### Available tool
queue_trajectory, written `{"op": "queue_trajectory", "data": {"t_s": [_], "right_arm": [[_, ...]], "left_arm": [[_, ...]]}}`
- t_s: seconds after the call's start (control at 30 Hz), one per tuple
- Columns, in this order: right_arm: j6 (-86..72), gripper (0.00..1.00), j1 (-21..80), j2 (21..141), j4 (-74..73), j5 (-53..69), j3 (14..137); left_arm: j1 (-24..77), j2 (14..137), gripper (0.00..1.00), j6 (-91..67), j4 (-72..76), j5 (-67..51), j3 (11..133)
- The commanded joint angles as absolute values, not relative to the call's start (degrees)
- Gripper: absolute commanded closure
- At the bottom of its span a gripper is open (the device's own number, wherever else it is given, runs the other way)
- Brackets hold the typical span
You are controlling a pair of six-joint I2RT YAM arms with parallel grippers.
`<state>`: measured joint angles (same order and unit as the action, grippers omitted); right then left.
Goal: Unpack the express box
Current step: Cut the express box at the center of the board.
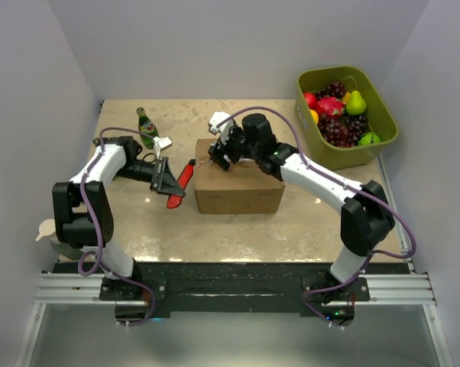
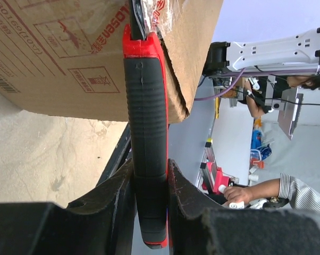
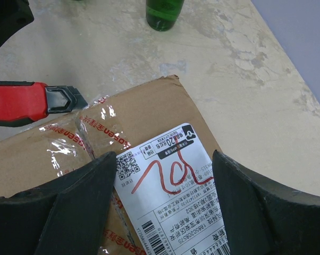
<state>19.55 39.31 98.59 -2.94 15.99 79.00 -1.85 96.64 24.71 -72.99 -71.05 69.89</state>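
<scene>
Wide right pincer [image 3: 164, 156] over express box [image 1: 238, 191]; left pincer [image 2: 150, 164] tight on red cutter [image 2: 146, 106] alongside.

The express box [image 1: 238, 191] sat mid-worktop [image 1: 215, 237], with a knife [image 1: 182, 182] at its left, a bottle [image 1: 146, 127] far-left and a tub [image 1: 389, 122] far-right.

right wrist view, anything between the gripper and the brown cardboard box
Nothing visible. The right gripper is open over the white shipping label on the brown cardboard express box; the red-and-black utility knife is held in the left gripper by the taped seam.
</scene>
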Motion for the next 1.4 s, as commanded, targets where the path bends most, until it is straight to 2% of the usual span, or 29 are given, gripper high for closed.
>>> {"op": "queue_trajectory", "data": {"t_s": [0.0,0.23,0.43,0.53,0.7,0.77,0.87,0.97,1.03,1.17,1.37], "right_arm": [[20.92,0.22,39.9,99.58,-10.72,15.91,75.41],[20.48,0.22,39.99,99.84,-9.85,16.52,75.67],[21.0,0.21,39.99,98.53,-9.67,16.79,75.24],[21.53,0.21,39.9,96.51,-9.58,16.17,73.83],[19.87,0.2,39.46,94.22,-9.66,14.59,78.3],[20.03,0.18,37.54,94.13,-11.59,18.08,82.94],[25.46,0.13,34.55,93.96,-16.33,30.73,89.0],[35.89,0.11,33.93,95.36,-29.4,44.17,98.56],[38.75,0.11,34.71,97.89,-40.27,51.9,103.25],[44.38,0.1,37.7,102.2,-52.81,55.1,111.43],[37.62,0.09,39.81,106.43,-48.43,58.18,114.24]], "left_arm": [[-0.53,92.55,1.0,24.0,-72.6,-74.44,68.3],[1.84,87.54,1.0,18.2,-68.47,-73.56,62.93],[2.99,87.98,1.0,18.89,-69.52,-72.34,64.86],[2.99,81.25,1.0,16.37,-67.51,-69.1,62.59],[-1.83,65.42,1.0,7.92,-52.93,-65.39,50.82],[-2.63,58.99,1.0,9.93,-49.76,-65.57,47.22],[-2.64,56.25,1.0,11.87,-46.86,-63.64,46.23],[-2.55,60.37,1.0,15.46,-47.46,-60.38,49.46],[-2.46,65.36,1.0,17.29,-49.02,-63.0,50.62],[-0.62,69.78,1.0,20.56,-50.02,-64.6,55.53],[3.42,70.4,1.0,25.74,-50.7,-63.46,58.18]]}}
